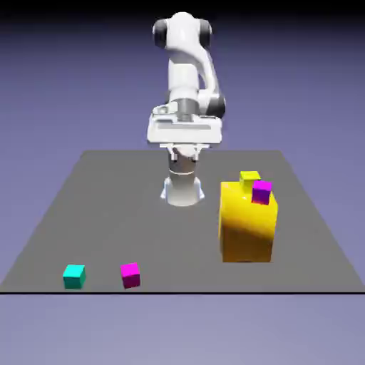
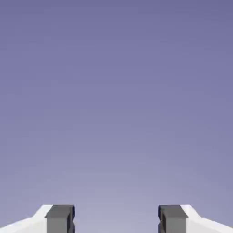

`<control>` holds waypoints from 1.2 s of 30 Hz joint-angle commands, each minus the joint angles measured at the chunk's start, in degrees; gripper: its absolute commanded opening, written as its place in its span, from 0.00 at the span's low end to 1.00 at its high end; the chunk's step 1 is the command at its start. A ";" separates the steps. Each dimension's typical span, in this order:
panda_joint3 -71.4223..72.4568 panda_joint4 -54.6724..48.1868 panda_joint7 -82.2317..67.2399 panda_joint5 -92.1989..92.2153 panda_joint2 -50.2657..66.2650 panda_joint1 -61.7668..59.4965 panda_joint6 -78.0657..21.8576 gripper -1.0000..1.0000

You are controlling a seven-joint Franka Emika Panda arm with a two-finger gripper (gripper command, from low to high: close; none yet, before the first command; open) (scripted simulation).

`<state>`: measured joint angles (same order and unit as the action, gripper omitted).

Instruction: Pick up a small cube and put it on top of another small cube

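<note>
Teal cube (image 1: 73, 276) and magenta cube (image 1: 130, 274) sat lower left on the desk (image 1: 107, 207). Pincer (image 2: 116, 219) was apart, empty, only backdrop ahead. Right of centre, a big yellow block (image 1: 247, 228) carried a small yellow cube (image 1: 249, 176) and purple cube (image 1: 261, 192). Best approach: descend straight over one cube, fingers straddling flat faces.

A flat dark grey table (image 1: 107, 207) fills the middle of the frame. On it, at lower left, sit a small cyan cube (image 1: 73, 276) and, near it, a small magenta cube (image 1: 130, 274). Right of centre stands a tall yellow block (image 1: 245, 228).
</note>
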<state>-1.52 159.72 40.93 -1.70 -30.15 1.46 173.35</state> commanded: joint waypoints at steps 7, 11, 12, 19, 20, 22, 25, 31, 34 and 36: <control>-8.83 -7.44 -8.85 -9.85 14.54 4.51 -3.83 0.50; -13.87 -11.70 -13.90 -15.48 22.84 7.08 -6.02 0.50; -15.13 -12.76 -15.16 -16.89 24.92 7.72 -6.57 0.50; -23.96 -20.20 -24.01 -26.74 39.46 12.23 -10.40 0.50; -25.22 -21.27 -25.27 -28.15 41.53 12.87 -10.94 0.50; -27.74 -23.39 -27.80 -30.96 45.69 14.16 -12.04 0.50; -31.52 -26.58 -31.59 -35.19 51.91 16.09 -13.68 0.50; -39.09 -32.96 -39.17 -43.63 64.37 19.95 -16.96 0.50; -42.87 -36.15 -42.96 -47.85 70.60 21.88 -18.60 0.50; -45.24 -38.15 -45.34 -50.50 74.51 23.09 -19.63 0.50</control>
<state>-46.76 121.57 -4.40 -52.20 44.36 24.55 153.72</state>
